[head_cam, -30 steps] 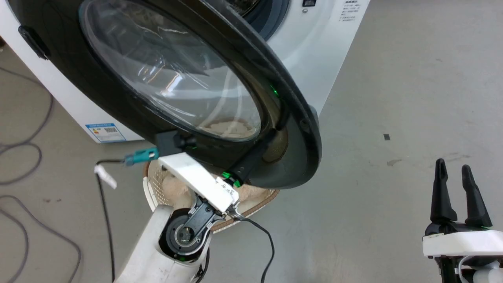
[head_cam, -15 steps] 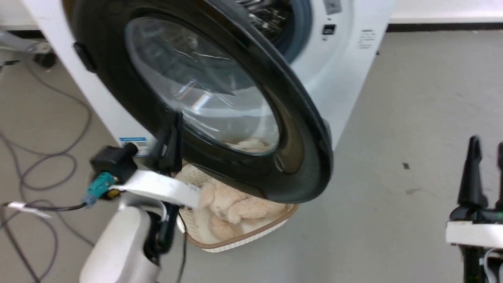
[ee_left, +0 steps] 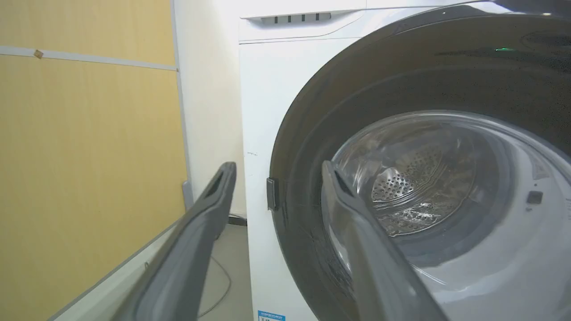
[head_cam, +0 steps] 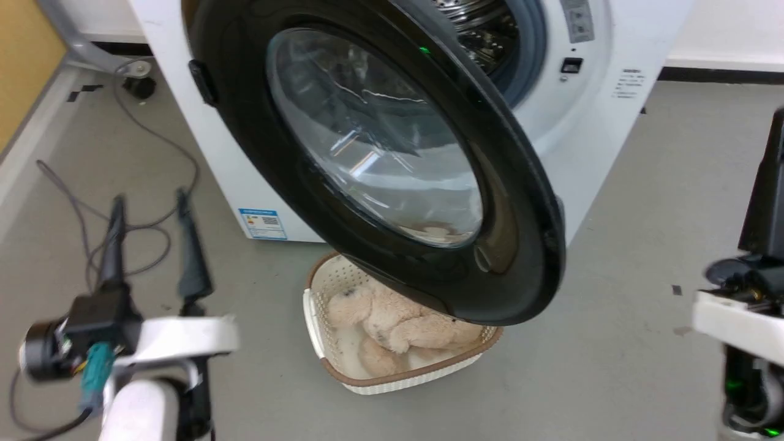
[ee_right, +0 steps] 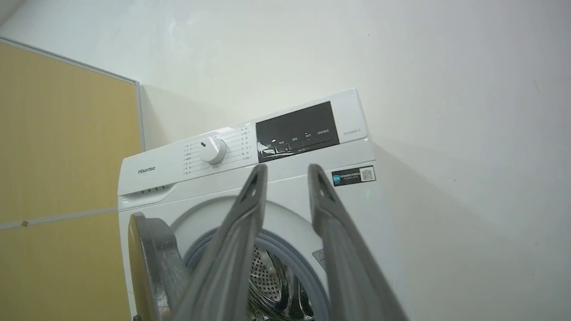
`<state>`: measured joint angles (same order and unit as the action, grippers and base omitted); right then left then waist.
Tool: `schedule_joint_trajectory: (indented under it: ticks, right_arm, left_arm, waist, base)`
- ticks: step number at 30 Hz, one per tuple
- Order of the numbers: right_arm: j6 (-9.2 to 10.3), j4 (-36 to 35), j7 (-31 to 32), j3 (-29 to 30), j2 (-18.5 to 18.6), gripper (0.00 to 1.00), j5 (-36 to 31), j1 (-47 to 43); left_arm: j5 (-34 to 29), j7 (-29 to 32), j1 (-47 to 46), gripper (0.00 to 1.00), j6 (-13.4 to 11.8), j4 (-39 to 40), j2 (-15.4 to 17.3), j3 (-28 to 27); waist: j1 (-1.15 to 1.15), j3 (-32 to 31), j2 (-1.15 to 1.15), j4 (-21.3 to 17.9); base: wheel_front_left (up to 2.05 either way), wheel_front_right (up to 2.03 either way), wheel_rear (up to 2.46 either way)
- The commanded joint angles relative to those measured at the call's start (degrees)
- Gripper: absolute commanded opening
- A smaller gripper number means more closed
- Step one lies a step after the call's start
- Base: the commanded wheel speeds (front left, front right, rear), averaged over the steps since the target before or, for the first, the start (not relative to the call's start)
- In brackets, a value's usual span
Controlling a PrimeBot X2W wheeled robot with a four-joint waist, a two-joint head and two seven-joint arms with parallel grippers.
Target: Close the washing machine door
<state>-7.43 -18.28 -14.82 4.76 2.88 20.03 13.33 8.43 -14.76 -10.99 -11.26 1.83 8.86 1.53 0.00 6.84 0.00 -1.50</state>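
Note:
The washing machine door [head_cam: 520, 245], a black frame around a bulging clear window [head_cam: 373, 141], stands wide open and swung out from the white washing machine [head_cam: 588, 122]. My left gripper [head_cam: 149, 196] is open and holds nothing. It stands to the left of the door and apart from it, pointing at the door's hinge side [ee_left: 279, 164]. My right gripper [ee_right: 287, 167] is partly closed and holds nothing too, off to the right of the machine; one dark finger [head_cam: 762, 208] shows at the head view's right edge. The steel drum [head_cam: 478, 24] shows behind the door.
A cream basket [head_cam: 318, 306] with a plush toy [head_cam: 398, 324] sits on the floor right under the open door. Grey cables [head_cam: 141, 153] trail over the floor to the left of the machine. A yellow panel wall [ee_left: 89, 133] stands left of the machine.
The head camera has swung, shifting the whole picture. My left gripper has come away from the door's lower rim to the left, fingers now pointing up. The door looks about as far open.

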Motion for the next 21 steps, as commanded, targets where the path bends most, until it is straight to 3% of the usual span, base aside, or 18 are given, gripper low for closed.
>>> schedule_joint_trajectory:
  ticks: [1,6,10,17,21]
  right_arm:
    - [-0.06,-1.4,-0.2,-1.8,0.0,0.00,-0.6,1.2]
    - [-0.06,-4.7,-0.2,-10.4,0.3,0.00,-3.3,2.4]
    - [-0.06,-4.6,-0.2,-17.5,2.6,0.00,-3.4,2.3]
    - [-0.06,1.3,-0.2,-30.4,10.6,0.00,-10.0,1.0]
    - [-0.06,5.6,-0.2,-32.4,11.3,0.00,-11.4,-0.8]
  left_arm:
    - [-0.5,-0.2,1.6,1.00,-0.4,0.3,-0.3,-1.1]
    - [-1.3,-0.2,5.7,1.00,0.2,1.2,-1.7,-4.3]
    - [-1.6,-0.2,7.3,1.00,1.1,1.3,-2.6,-6.1]
    - [-2.5,-0.2,7.2,1.00,2.5,1.0,-4.2,-7.1]
    - [-2.3,-0.2,6.6,1.00,3.2,1.0,-5.0,-7.4]
  waist:
    - [0.00,0.0,0.00,0.6]
    - [0.00,0.1,0.00,1.8]
    - [0.00,0.4,0.00,2.5]
    - [0.00,1.0,0.00,3.5]
    - [0.00,2.1,0.00,3.5]
  base:
    - [0.00,0.00,0.00]
    - [0.00,0.00,0.00]
    - [0.00,0.00,0.00]
    - [0.00,0.00,0.00]
    - [0.00,0.00,0.00]
